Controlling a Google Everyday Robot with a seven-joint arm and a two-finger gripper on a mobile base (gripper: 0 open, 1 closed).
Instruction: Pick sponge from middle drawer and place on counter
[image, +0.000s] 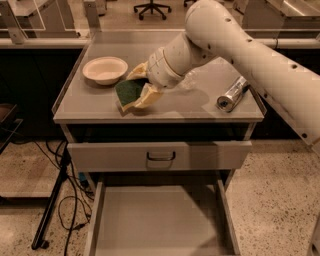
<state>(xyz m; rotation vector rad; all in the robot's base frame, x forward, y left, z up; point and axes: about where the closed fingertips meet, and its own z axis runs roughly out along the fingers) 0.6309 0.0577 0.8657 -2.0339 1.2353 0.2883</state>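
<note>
We see the two-finger gripper (127, 95) low over the left half of the broad, flat, matte grey counter (185, 107), at the end of a thick white arm (240, 47) that reaches in from the right. Its two pale yellowish fingers (142, 98) are opening around the small rectangular sponge (131, 91), one finger on the far side and one on the near side. The sponge's dark green scrub face is turned up towards us. The near fingertip sits slightly above the counter surface, but we cannot tell whether the sponge itself touches it.

Just to the far left of the gripper stands a shallow round white bowl (105, 69), close to the fingers but apart from them. On the right side of the counter a shiny silver metal can (232, 94) lies on its side, well apart from the sponge.

Below the counter, a grey drawer front with a dark loop handle (161, 158) sits slightly out from the cabinet. Under that, the wide, shallow grey metal middle drawer (160, 220) is pulled far out towards us. On the speckled floor to the left, dark cables (67, 200) trail beside a black stand leg (50, 215).
</note>
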